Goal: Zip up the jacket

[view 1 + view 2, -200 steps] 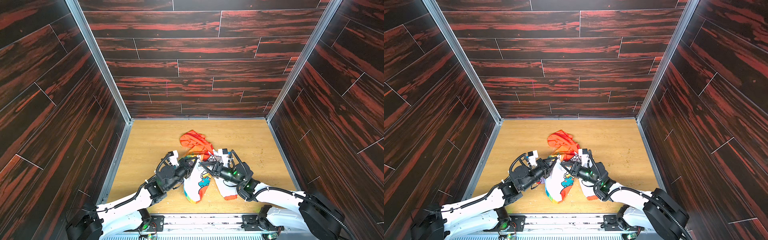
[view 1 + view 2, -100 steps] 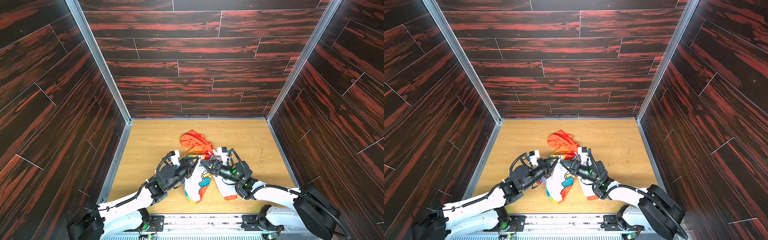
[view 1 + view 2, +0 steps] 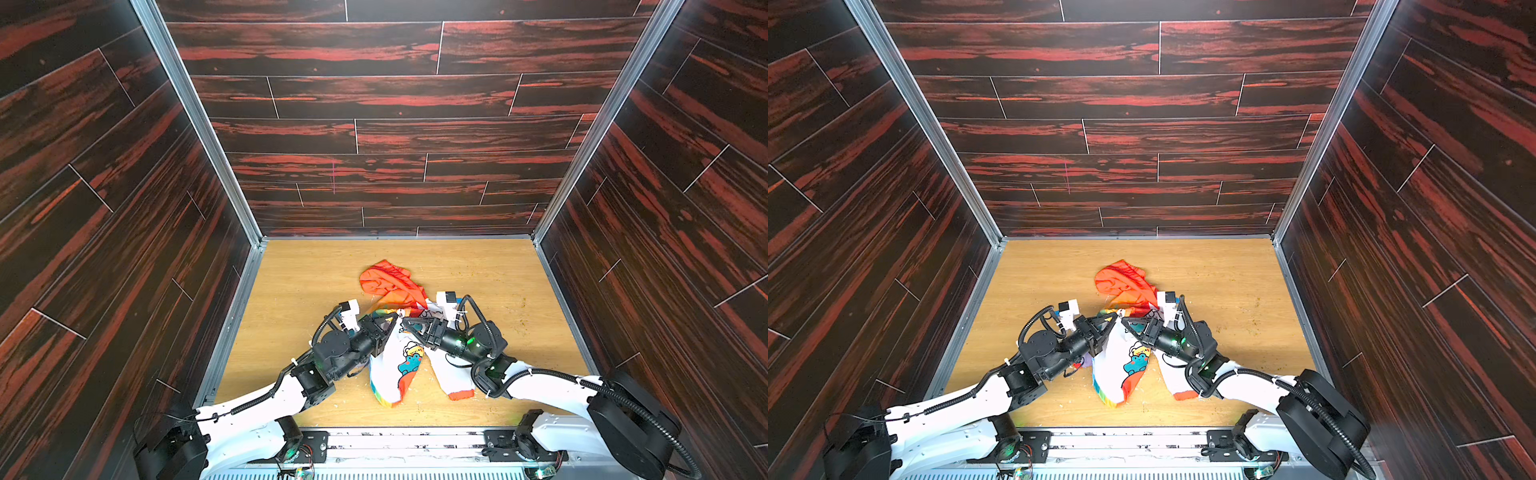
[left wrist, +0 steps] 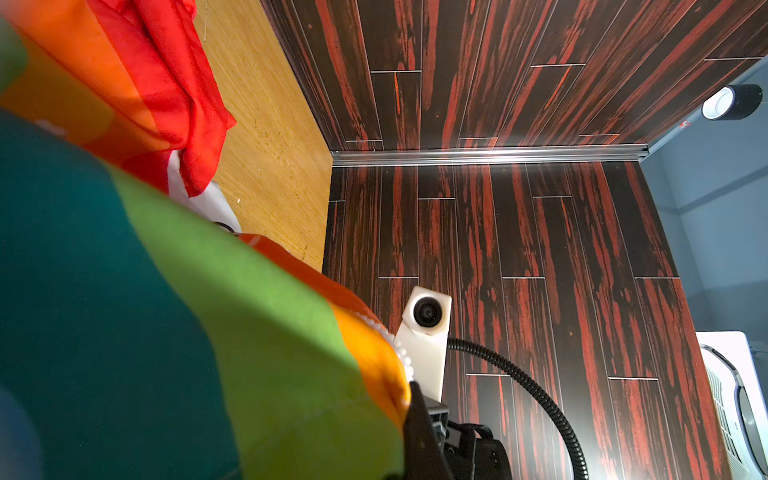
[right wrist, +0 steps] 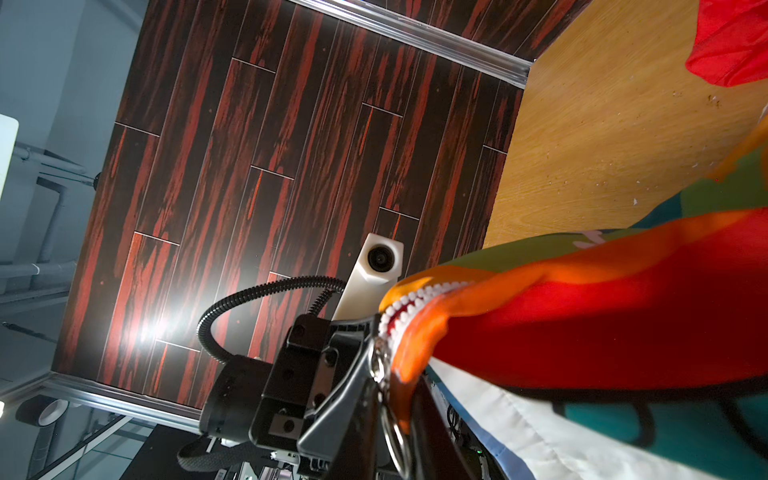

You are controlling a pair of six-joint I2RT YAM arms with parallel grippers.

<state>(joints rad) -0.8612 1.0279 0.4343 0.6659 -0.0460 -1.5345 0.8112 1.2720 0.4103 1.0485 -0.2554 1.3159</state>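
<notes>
My left end effector [image 3: 393,321] clamps the jacket [image 3: 397,365], right end effector [image 3: 405,321] near-shut round the zipper pull [image 5: 380,368], grip unclear; next, slide it.

Light wooden tabletop [image 3: 311,282]; crumpled jacket [image 3: 392,365] atop

The jacket [image 3: 395,361] is white with cartoon animals, plus rainbow stripes and an orange-red hood [image 3: 388,282]. The surface [image 3: 311,282] is light wood-grain. The walls [image 3: 374,104] are dark planks, red-streaked.

Rainbow jacket [image 4: 166,332] close-up, white zipper teeth [image 4: 401,353] beside opposite wrist camera [image 4: 428,313].
</notes>
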